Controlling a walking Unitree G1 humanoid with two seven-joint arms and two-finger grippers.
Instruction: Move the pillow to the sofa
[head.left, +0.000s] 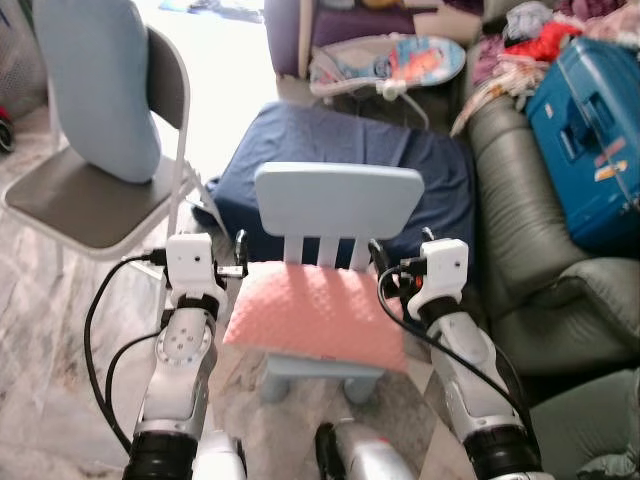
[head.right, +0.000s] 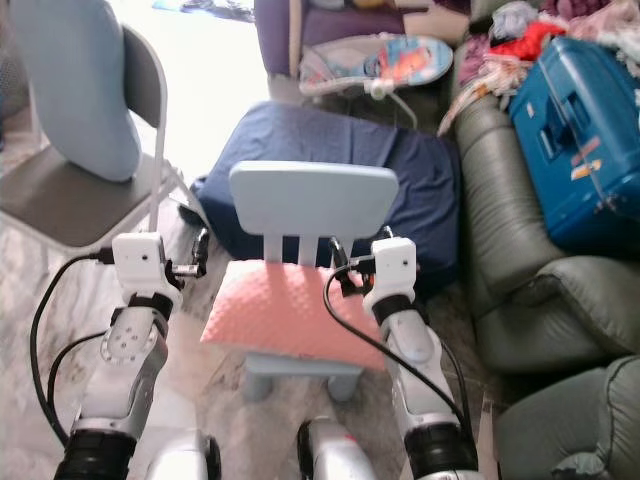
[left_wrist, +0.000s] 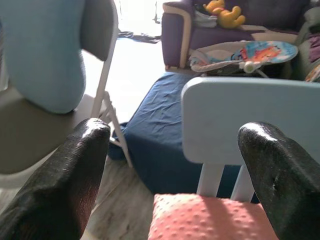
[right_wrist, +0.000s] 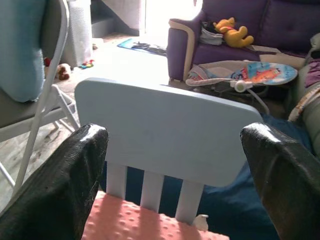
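Left tool, fingers spread wide, held at the left edge of the pink pillow; one finger lies outside the pillow's edge, over marble floor. Right tool, likewise spread, held at the pillow's right edge, its fingers framing the backrest of the small blue chair. Neither tool touches the pillow.

The pillow lies flat on the seat of the small blue chair, its near corners overhanging the seat's sides. The chair's backrest stands upright just behind the pillow.

Behind the chair, touching or nearly touching its back, lies a navy cushion on the floor. To the left, well apart, stands a grey folding chair with a light blue pillow leaning upright against its back; open floor lies between it and the small chair.

To the right, near the small chair, runs the grey-green sofa, its rounded arm facing the chair across a narrow strip of floor. A blue suitcase and heaped clothes occupy its far seat. A baby bouncer stands beyond the cushion, before a purple sofa bearing a yellow soft toy.
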